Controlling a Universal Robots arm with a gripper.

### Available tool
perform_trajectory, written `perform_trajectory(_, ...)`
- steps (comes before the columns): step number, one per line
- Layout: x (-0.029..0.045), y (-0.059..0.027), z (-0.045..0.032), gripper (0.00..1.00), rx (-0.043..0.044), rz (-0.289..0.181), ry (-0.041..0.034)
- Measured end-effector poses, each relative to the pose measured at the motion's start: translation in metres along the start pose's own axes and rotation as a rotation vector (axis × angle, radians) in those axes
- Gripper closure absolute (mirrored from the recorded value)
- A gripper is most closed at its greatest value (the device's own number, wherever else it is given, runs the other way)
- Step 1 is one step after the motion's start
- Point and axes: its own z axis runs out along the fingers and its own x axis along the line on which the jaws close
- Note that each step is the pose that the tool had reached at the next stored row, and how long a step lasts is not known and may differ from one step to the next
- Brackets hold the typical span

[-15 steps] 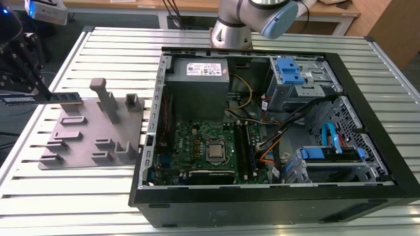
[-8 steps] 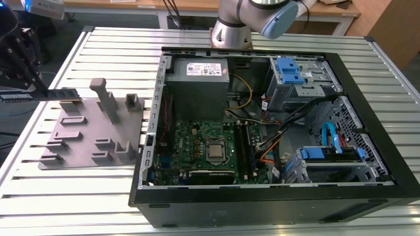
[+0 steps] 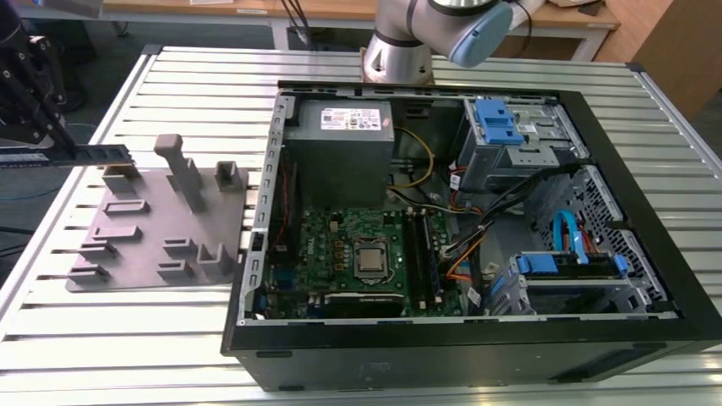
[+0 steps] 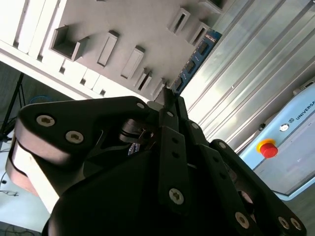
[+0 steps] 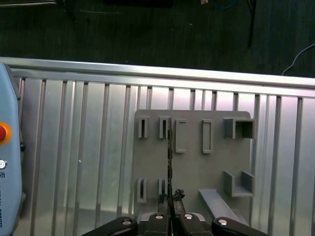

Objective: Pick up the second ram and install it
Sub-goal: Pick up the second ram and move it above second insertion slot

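Note:
The second ram (image 3: 101,155) is a thin dark stick with bluish patches, held level over the far corner of the grey fixture plate (image 3: 158,241) at the exterior view's left. My gripper (image 3: 66,150) is shut on it from above. In the second wrist view the ram (image 4: 198,55) sticks out past the black fingers (image 4: 172,142) of the gripper (image 4: 170,97), above the fixture (image 4: 133,24). In the first wrist view the ram (image 5: 170,155) appears edge-on as a thin line running from the gripper (image 5: 170,200) across the fixture (image 5: 206,167). The green motherboard (image 3: 338,245) with its black slot rails (image 3: 423,249) lies inside the open computer case (image 3: 429,338).
The case stands on a slatted metal table (image 3: 147,338), to the exterior view's right of the fixture. Upright grey fixture blocks (image 3: 186,173) rise beside the ram. The arm's base (image 3: 397,55) stands behind the case. A pale blue box with a red button (image 4: 267,147) lies past the table's edge.

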Motion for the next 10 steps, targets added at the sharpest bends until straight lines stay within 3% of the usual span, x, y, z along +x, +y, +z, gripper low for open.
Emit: perform_trajectory(10,0.0001,0.0000,-0.0147,0.86,0.0001,0.000,0.0000)
